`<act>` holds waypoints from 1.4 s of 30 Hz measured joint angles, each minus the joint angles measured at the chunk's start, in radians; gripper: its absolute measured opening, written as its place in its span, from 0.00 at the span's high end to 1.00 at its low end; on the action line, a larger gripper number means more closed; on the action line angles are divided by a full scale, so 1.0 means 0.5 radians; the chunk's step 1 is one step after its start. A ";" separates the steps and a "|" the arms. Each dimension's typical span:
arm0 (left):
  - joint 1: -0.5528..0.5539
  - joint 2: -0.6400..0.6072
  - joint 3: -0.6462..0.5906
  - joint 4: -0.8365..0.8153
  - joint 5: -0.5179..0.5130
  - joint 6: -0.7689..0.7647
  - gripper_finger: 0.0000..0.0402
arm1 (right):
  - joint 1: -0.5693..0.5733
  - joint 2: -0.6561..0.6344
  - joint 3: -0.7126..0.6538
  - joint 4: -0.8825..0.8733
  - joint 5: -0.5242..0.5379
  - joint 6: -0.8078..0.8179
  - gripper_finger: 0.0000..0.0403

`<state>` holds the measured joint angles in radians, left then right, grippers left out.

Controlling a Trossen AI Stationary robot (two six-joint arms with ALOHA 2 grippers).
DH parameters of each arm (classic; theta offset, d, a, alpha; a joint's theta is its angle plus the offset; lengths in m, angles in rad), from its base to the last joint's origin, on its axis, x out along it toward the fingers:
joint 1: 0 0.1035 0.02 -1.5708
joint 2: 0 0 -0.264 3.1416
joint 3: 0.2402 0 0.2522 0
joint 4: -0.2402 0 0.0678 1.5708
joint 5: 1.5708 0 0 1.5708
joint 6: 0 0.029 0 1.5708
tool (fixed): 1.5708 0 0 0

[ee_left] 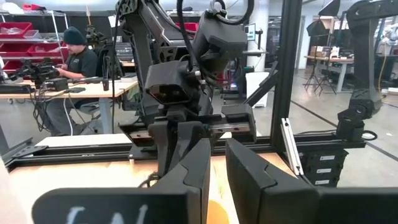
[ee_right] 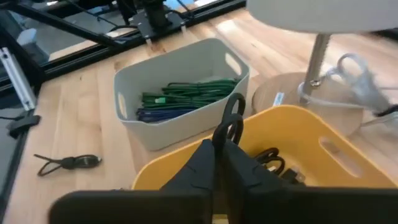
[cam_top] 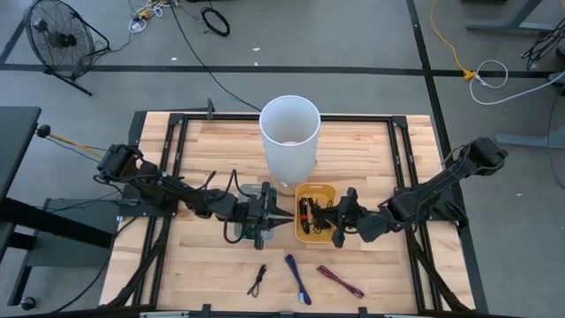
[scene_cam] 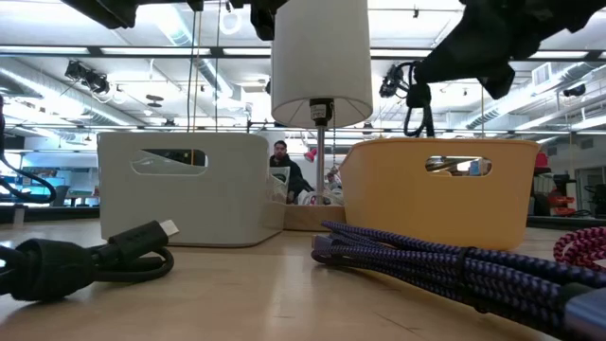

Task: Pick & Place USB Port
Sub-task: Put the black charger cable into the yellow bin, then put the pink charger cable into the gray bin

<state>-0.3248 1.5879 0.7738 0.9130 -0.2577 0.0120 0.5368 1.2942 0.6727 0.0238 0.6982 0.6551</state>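
The right gripper (ee_right: 222, 163), fingers pressed together on a black cable (ee_right: 231, 121), hangs over the yellow bin (ee_right: 323, 149). Beyond it sits one grey bin (ee_right: 180, 93) of green and blue cables, then one lamp (cam_top: 290, 132). Three loose cables lie nearer: black (cam_top: 258, 281), blue (cam_top: 297, 278), red (cam_top: 341, 282). The left gripper (ee_left: 214, 168), slightly spread, is above the grey bin.

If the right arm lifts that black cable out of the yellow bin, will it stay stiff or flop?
Probably flop: the black cable already loops limply from the right gripper. It looks light, and its tail could drag inside the yellow bin.
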 joint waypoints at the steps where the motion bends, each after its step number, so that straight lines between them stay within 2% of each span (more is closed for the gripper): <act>1: 0.000 0.000 0.000 -0.004 0.000 0.000 0.86 | -0.008 0.000 -0.001 -0.003 -0.041 0.015 0.93; 5: 0.000 0.000 0.000 -0.010 0.000 0.000 0.86 | -0.026 0.000 -0.002 -0.016 -0.163 0.072 0.82; 14: 0.000 0.000 0.000 -0.011 0.000 0.000 0.86 | -0.038 0.000 -0.002 -0.050 -0.064 -0.005 0.63; 17: 0.000 0.000 0.000 -0.011 0.000 0.000 0.86 | -0.042 -0.025 -0.002 0.064 -0.279 -0.017 0.61; 20: 0.000 0.000 0.000 -0.011 0.000 0.000 0.86 | -0.023 -0.037 -0.002 0.199 -0.743 -0.005 0.61; 22: 0.000 0.000 0.000 -0.011 0.000 0.001 0.86 | 0.007 -0.034 -0.002 0.239 -0.993 0.103 0.62; 25: 0.000 0.000 0.000 -0.011 -0.001 0.001 0.86 | 0.076 -0.012 -0.002 0.218 -1.198 0.387 0.64; 32: 0.000 0.000 0.000 -0.013 0.000 0.000 0.86 | 0.280 0.148 -0.002 0.134 -1.331 1.151 0.67; 37: 0.000 0.000 0.000 -0.027 0.001 0.000 0.86 | 0.369 0.329 -0.002 0.125 -1.396 1.414 0.67; 42: 0.000 0.000 0.000 -0.029 0.001 0.001 0.86 | 0.374 0.533 -0.002 0.126 -1.516 1.526 0.67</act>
<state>-0.3248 1.5879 0.7738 0.8986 -0.2573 0.0124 0.7238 1.5605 0.6720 0.0867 -0.0598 1.4183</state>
